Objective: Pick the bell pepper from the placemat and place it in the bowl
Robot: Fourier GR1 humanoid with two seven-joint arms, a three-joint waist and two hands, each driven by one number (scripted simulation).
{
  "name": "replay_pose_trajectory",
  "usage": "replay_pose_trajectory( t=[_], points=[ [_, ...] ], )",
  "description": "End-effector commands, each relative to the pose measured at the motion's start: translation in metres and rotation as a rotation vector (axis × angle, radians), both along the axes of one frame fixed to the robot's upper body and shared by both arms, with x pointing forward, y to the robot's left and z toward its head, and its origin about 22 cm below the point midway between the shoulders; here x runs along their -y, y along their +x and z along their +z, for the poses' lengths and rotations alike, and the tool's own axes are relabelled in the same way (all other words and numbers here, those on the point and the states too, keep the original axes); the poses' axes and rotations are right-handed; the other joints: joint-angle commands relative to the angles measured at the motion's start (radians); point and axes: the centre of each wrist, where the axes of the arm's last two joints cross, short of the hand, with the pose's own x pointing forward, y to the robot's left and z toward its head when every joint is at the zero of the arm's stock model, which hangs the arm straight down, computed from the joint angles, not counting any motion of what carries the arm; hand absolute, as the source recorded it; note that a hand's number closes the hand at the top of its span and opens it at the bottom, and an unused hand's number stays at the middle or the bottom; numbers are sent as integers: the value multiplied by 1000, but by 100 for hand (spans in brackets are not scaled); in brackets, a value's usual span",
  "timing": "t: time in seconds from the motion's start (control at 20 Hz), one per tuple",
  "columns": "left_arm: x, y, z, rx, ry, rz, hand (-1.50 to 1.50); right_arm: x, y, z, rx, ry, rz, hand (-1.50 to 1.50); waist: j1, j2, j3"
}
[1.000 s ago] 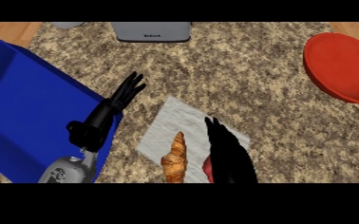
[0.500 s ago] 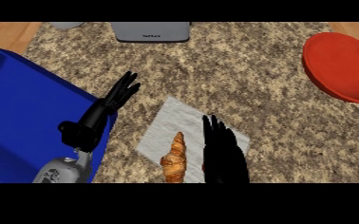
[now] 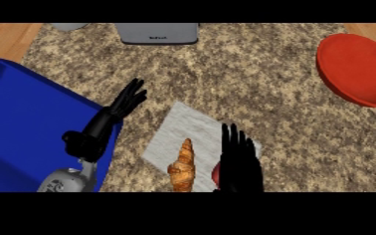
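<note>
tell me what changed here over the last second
The right hand has barely moved over the placemat, covering most of the red bell pepper; only a sliver shows at its left, and nothing is gripped yet. The left hand, croissant and red bowl stayed put.

A speckled brown-and-beige stone desk fills most of the view, lit evenly with no strong shadows. At its far corners, strips of pale wood show. A grey appliance sits at the far edge, with a smaller grey object beside it.
</note>
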Motion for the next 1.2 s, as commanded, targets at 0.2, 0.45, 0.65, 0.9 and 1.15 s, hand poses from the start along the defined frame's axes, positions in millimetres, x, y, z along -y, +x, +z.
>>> replay_pose_trajectory(
  t=[0.2, 0.45, 0.65, 0.9, 1.15],
  points=[
    [14, 5, 9, 17, -7, 3, 0, 12, 5, -14, -108, -30, -148, -150, -3, 0, 1],
    [5, 0, 18, 12, -3, 9, 0, 14, 24, -38, -104, -31, -136, -150, 6, 0, 1],
    [10, 6, 6, 3, 4, 6, 0, 15, 11, -53, -73, 17, -125, -150, 1, 1, 1],
    [-3, -1, 5, -18, -1, -1, 0, 8, 1, -36, 49, -24, -67, 150, 1, 0, 1],
    [-1, -20, -1, -6, -9, -2, 0, 2, 29, -34, 73, -29, -82, 150, 6, 0, 1]
  ],
)
